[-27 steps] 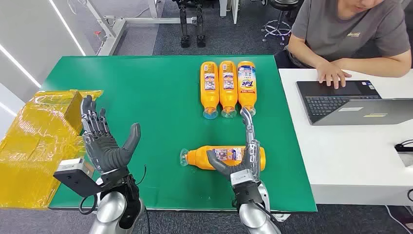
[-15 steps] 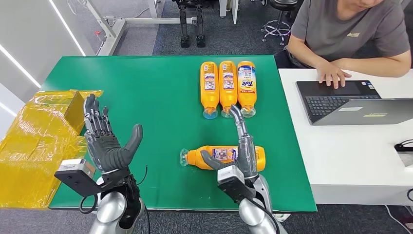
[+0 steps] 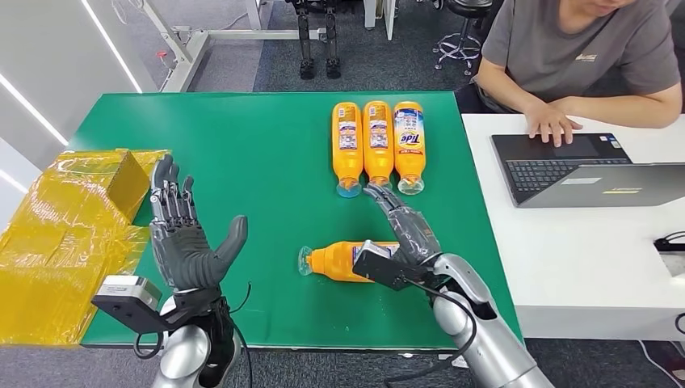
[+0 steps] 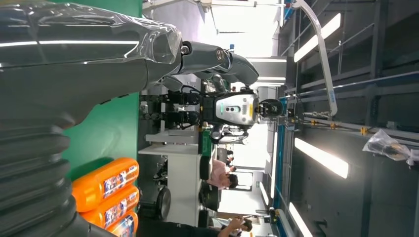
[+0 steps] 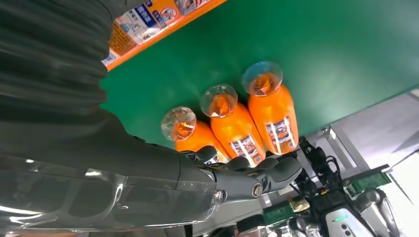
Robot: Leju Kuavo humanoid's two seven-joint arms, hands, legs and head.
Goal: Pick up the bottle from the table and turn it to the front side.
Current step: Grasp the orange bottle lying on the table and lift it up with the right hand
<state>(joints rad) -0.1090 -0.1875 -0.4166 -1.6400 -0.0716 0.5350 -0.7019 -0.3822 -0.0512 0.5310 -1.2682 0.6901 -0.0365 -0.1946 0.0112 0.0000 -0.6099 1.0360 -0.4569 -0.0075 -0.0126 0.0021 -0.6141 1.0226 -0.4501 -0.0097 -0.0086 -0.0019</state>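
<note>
An orange bottle [image 3: 339, 260] lies on its side near the front of the green table [image 3: 242, 145], its clear cap pointing left and its label [image 5: 148, 19] partly showing. My right hand [image 3: 401, 226] is held palm down over the bottle's base end. Its fingers [image 5: 237, 180] are stretched out toward a row of three orange bottles [image 3: 377, 145] and are not closed around anything. I cannot tell whether the palm touches the bottle. My left hand [image 3: 182, 238] is raised at the table's front left, fingers spread and holding nothing.
Yellow film-wrapped boxes [image 3: 65, 234] sit at the left edge. A white table [image 3: 565, 259] adjoins on the right with a laptop [image 3: 582, 170], where a seated person [image 3: 582, 56] rests a hand on the keys. The three bottles [image 5: 237, 123] lie cap-first toward me.
My right hand has turned from thumb-left, edge-on above the bottle to palm down over it, and its forearm has swung out to the right. The left hand drifted slightly right. The bottle stayed put.
</note>
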